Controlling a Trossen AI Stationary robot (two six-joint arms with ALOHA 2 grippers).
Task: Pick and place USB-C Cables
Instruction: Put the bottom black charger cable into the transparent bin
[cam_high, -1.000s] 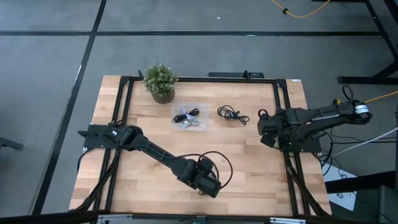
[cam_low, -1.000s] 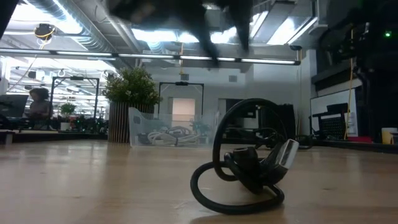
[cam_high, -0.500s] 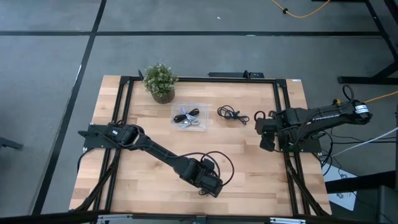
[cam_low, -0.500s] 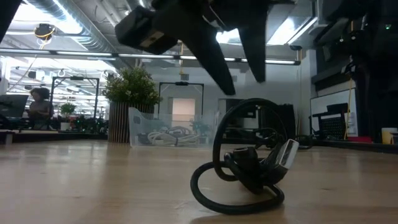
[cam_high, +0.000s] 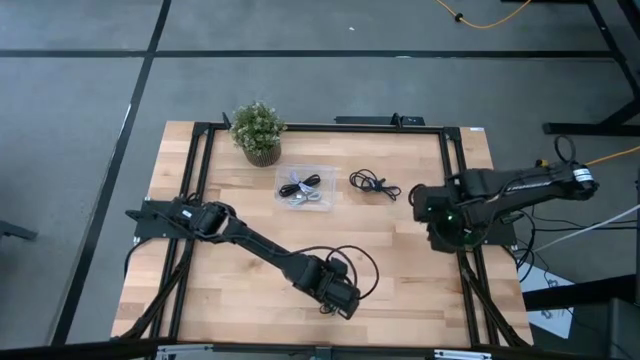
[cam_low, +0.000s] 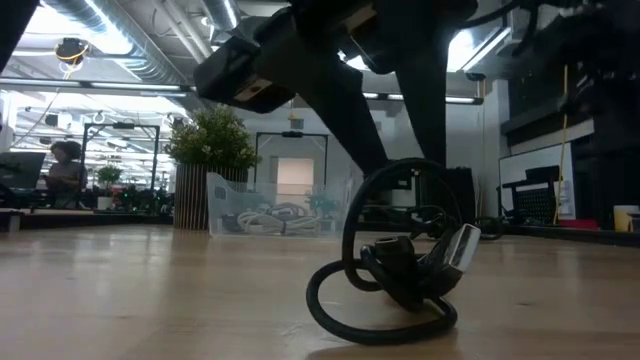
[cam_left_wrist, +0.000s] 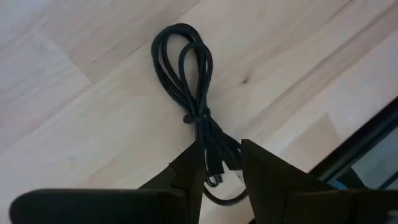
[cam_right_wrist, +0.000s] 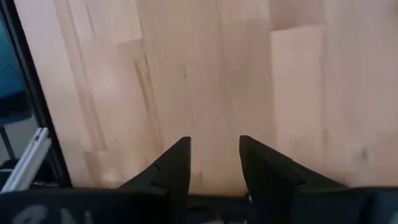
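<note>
Straddling the black cable (cam_left_wrist: 198, 112) with parted fingers, left gripper (cam_left_wrist: 219, 163) lower than before; right gripper (cam_right_wrist: 214, 163) released, empty, swung toward table edge

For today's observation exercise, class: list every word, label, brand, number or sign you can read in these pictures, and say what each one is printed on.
None can be read.
The black cable under the left gripper carries no visible print.
The clear container, plant pot and wooden table show no lettering.
The right gripper hangs over bare wood.
</note>
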